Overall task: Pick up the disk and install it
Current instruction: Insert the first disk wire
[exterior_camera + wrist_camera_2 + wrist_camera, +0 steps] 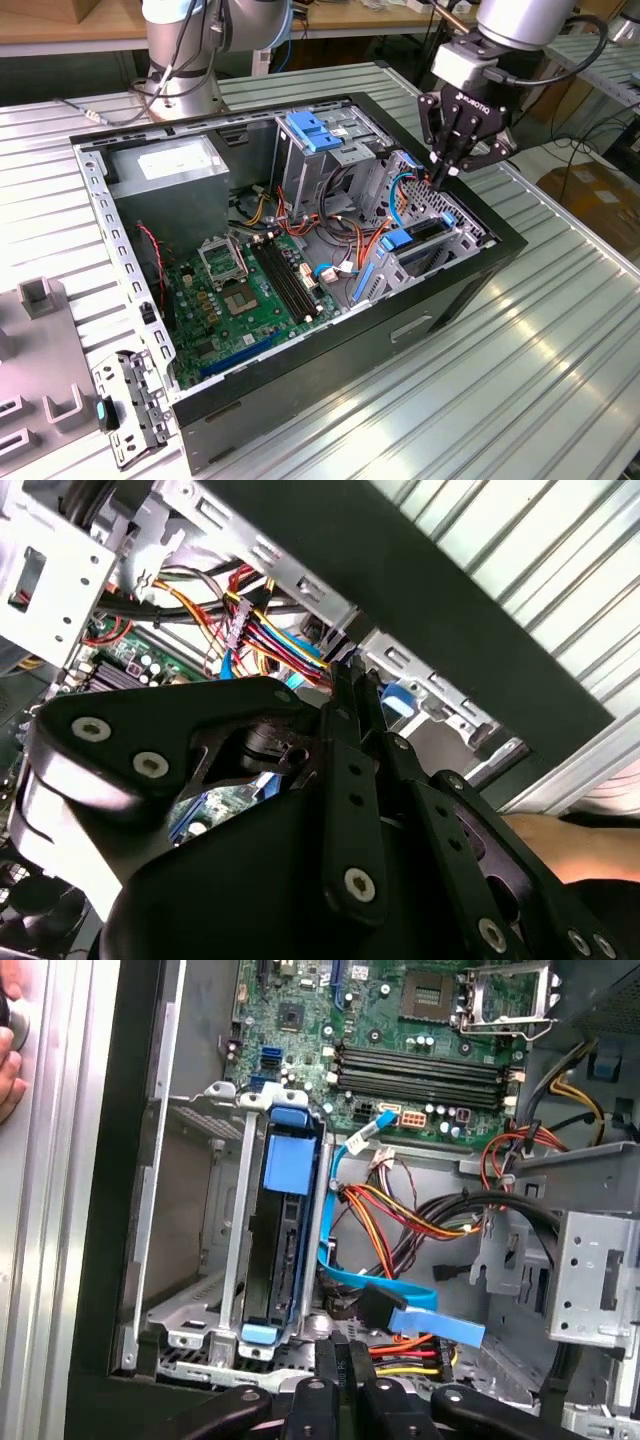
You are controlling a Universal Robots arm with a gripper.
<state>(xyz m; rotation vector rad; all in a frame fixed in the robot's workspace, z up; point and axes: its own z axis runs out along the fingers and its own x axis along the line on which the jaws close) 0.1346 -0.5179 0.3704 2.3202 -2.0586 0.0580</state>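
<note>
I see the case (452,290) as matt black outside with bare, dull grey sheet metal inside, standing on a table (560,380) of ribbed, lightly shiny aluminium. The disk (283,1250) sits in its bay with smooth blue plastic rails, and the board (250,300) is glossy green. My gripper (443,178) looks like matt black metal with bright screw heads, and the cables (400,1222) are smooth coloured plastic.

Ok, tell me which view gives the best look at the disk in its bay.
The first wrist view: the disk sits edge-on in the metal drive cage, with its blue rails and front tab visible along its length. The exterior view shows just its dark edge between its blue rail ends inside the cage. In the second wrist view I cannot make it out behind the end effector.
</note>
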